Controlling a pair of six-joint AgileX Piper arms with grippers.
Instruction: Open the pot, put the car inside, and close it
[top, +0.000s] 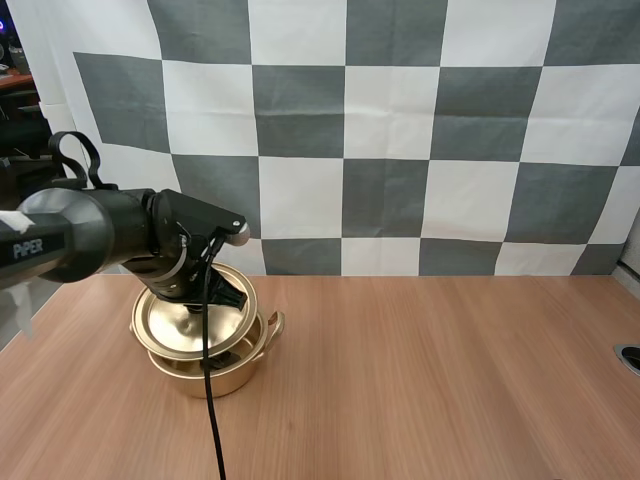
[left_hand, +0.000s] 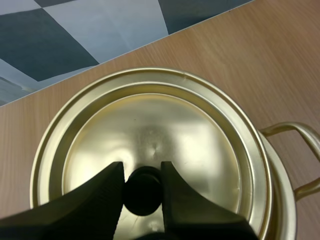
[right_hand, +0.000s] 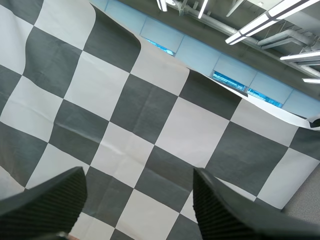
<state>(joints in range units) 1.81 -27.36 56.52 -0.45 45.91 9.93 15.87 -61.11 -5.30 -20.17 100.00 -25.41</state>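
A black robot arm, the left arm (top: 90, 235), reaches in from the left side over a wooden bench (top: 430, 380). At its end, the left tool (left_hand: 142, 167) points down at a shiny gold lid (left_hand: 160, 135). Its two ribbed black fingers (left_hand: 107, 192) are drawn in close, one on each side of the small round black knob (left_hand: 143, 192) at the middle of the lid, and they pinch that knob between them.

The lid lies over a gold pot (top: 225, 375) that stands on the bench near its left end. From above, the lid looks tilted rather than flush. It sits a little to the left, so the pot's rim shows past the lid's edge on the right, with a dark gap beneath. What lies inside the pot I cannot tell. A looped gold handle (top: 273, 322) sticks out from the pot's right side.

The right tool (right_hand: 139, 172) is raised and aimed away from the bench. Its two fingers stand wide apart, and nothing is held between them.
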